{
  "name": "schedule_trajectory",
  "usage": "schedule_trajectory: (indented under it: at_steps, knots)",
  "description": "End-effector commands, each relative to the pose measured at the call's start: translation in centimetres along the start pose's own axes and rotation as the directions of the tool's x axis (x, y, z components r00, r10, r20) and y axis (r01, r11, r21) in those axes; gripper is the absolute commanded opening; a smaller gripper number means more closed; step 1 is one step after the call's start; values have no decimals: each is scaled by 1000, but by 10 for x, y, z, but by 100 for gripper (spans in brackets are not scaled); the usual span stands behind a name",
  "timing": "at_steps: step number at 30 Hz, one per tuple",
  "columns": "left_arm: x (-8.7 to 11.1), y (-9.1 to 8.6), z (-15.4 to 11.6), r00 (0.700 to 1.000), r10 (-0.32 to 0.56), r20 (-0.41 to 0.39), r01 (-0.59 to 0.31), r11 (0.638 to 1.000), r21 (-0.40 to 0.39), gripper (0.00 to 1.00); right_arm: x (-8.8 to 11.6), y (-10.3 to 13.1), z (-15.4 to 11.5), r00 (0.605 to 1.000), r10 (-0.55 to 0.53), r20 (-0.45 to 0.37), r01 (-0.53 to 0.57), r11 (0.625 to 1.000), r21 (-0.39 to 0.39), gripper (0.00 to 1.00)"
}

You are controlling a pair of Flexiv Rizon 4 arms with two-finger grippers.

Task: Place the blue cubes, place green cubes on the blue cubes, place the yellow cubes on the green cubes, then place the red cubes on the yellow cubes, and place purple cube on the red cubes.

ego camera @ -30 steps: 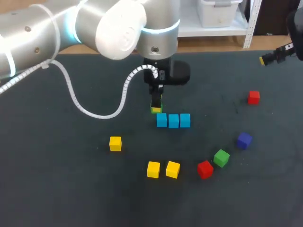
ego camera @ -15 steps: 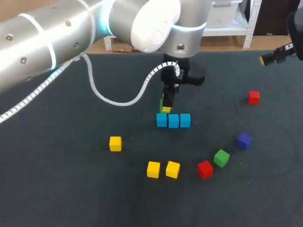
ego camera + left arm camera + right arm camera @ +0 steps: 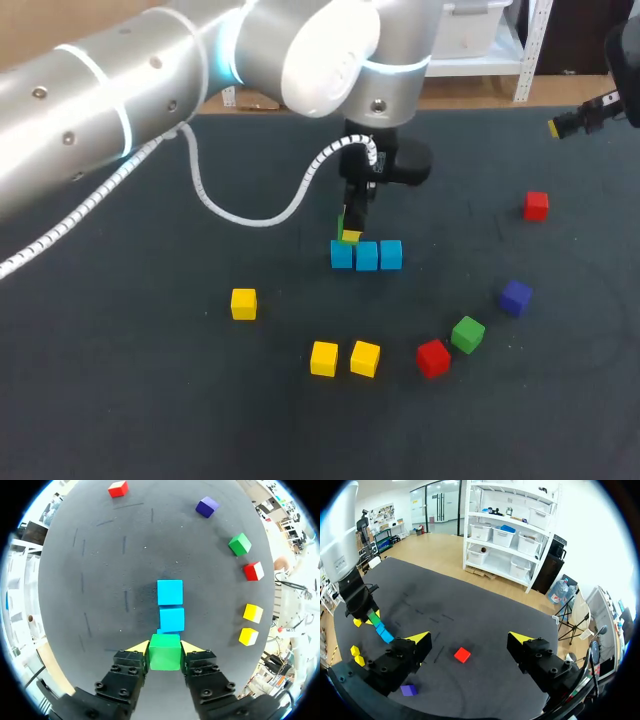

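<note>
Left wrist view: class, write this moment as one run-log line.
left hand: shut on green cube | position: over end blue cube | right hand: open, empty | other green cube: loose

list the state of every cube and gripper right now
blue cubes: three in a row on the table
left gripper: shut on the held green cube
held green cube: over the row's end, not released
right gripper: open, empty
loose green cube: on the table, unstacked
red cubes: two, apart, unstacked
yellow cubes: three, unstacked
purple cube: unstacked
</note>
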State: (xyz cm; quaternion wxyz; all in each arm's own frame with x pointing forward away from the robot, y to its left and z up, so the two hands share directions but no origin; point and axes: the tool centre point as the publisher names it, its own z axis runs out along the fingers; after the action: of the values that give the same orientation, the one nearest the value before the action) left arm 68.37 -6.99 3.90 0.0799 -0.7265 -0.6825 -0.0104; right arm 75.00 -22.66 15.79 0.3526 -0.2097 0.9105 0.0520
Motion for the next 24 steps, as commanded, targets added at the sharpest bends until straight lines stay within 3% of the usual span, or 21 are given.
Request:
schedule_trajectory:
  at_steps: [1,24]
  knots:
    - [0,0,1,1000,4,2,-4,1000,7,0,2,2,1,1000,1,8,-1,1000,10,100]
    - [-5,-2,12,1000,2,-2,-2,1000,23,0,2,2,1,1000,1,8,-1,1000,10,100]
